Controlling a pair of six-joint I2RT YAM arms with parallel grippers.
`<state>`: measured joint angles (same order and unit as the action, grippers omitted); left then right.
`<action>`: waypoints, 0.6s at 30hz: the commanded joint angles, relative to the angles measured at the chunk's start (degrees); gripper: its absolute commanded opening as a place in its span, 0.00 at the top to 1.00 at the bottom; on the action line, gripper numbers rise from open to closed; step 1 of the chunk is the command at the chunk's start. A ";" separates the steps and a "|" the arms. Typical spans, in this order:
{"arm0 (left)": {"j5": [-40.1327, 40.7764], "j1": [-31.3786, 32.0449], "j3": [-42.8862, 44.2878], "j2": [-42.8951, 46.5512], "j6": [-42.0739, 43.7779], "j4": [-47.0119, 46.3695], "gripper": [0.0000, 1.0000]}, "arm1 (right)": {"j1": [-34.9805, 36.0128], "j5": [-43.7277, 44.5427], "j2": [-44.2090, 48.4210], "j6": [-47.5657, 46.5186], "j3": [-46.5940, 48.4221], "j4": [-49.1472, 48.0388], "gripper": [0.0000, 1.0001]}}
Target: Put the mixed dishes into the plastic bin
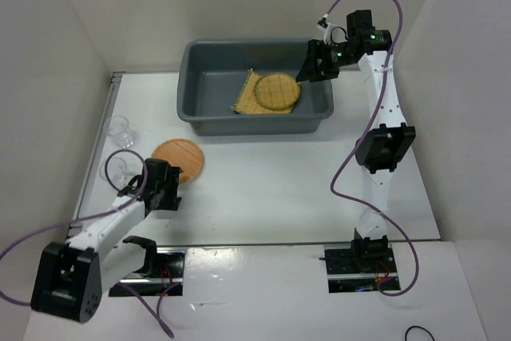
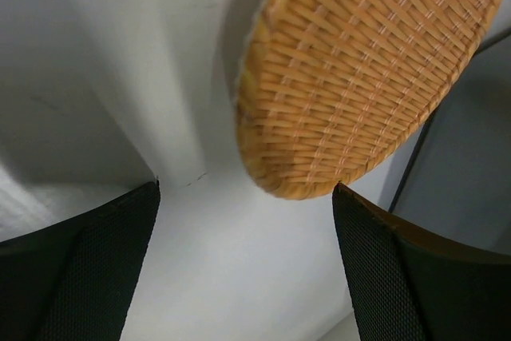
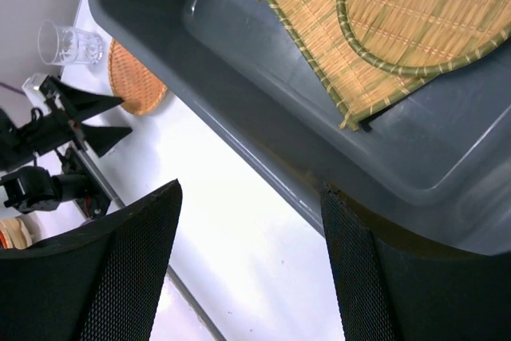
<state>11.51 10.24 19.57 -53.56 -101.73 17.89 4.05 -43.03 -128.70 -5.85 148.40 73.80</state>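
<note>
Orange-brown plate (image 2: pixel 367 69) lies just ahead of the gaping left pincer (image 2: pixel 243 191).

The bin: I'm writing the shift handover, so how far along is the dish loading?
Done: the bamboo tray and yellow woven plate lie in the bin. In hand: the left claw, open, sits at the orange-brown plate's edge on the table, not gripping. Left: that plate and two clear cups. The right claw hangs open and empty over the bin's rim.
</note>
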 commanded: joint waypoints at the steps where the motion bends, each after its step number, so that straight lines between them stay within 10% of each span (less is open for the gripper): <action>1: 2.20 -0.40 4.13 -8.73 4.95 -2.68 0.05 | -0.80 -2.15 3.20 -1.01 -1.70 0.56 0.25; 7: 2.82 -0.40 11.54 -20.43 8.39 -1.98 0.22 | -1.33 -3.29 4.95 -1.01 -3.38 0.56 0.25; 18: 0.01 0.13 14.61 -23.52 9.45 -0.85 1.00 | -3.44 -4.44 6.10 -1.01 -5.05 0.56 0.25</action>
<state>12.47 9.91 32.42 -76.47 -94.63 14.61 1.30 -45.76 -126.76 -5.93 143.55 73.82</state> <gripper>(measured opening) 0.031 0.751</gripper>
